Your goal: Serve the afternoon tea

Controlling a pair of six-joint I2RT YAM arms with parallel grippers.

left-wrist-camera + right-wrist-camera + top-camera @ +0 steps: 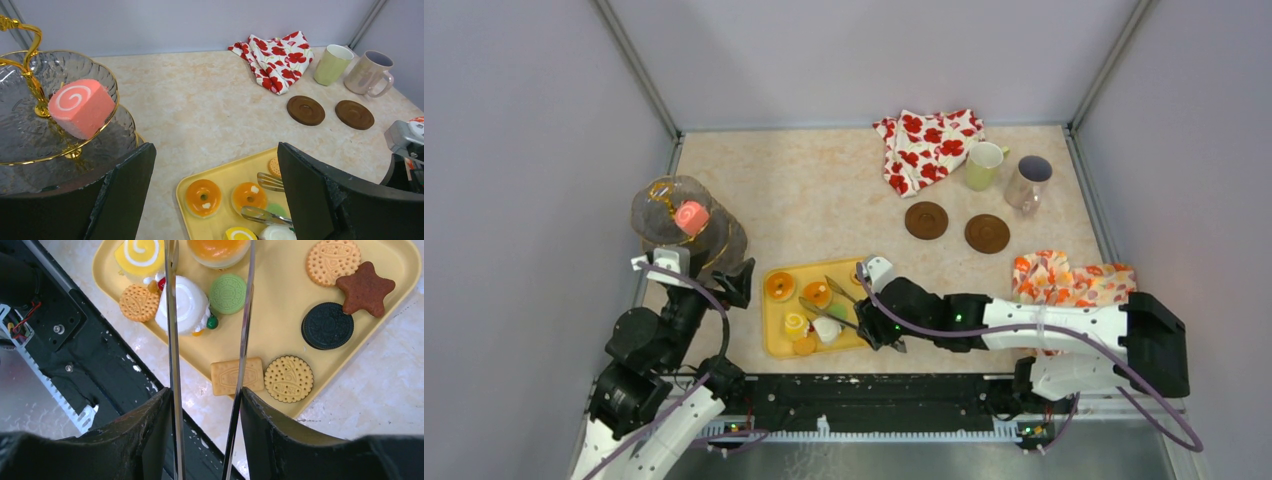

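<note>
One pink swirl roll [81,107] already sits on the upper tier of the glass stand [30,140] at the left of the counter. The rest of the sweets lie on the yellow tray [280,325] at the near edge: orange tarts [202,197], a yellow swirl roll [139,254], a white cream piece [187,305], a green biscuit [228,293] and several other biscuits. The pale-yellow mug [984,165] and the greyish mug [1027,182] stand at the far right, near two brown coasters [926,220].

The right hand [205,405] is clamped on the long metal tongs [172,340], whose arms stand apart over the white piece and the green biscuit. The left hand [215,150] hangs just beside the stand, fingers wide apart and holding nothing.

The step in hand looks like picking the next sweet. That calls for lowering the tongs around one piece and squeezing them shut before carrying it to the stand.

The tong tips run out of the wrist view, so whether they touch anything cannot be told. In the overhead view the right arm covers part of the tray.
</note>
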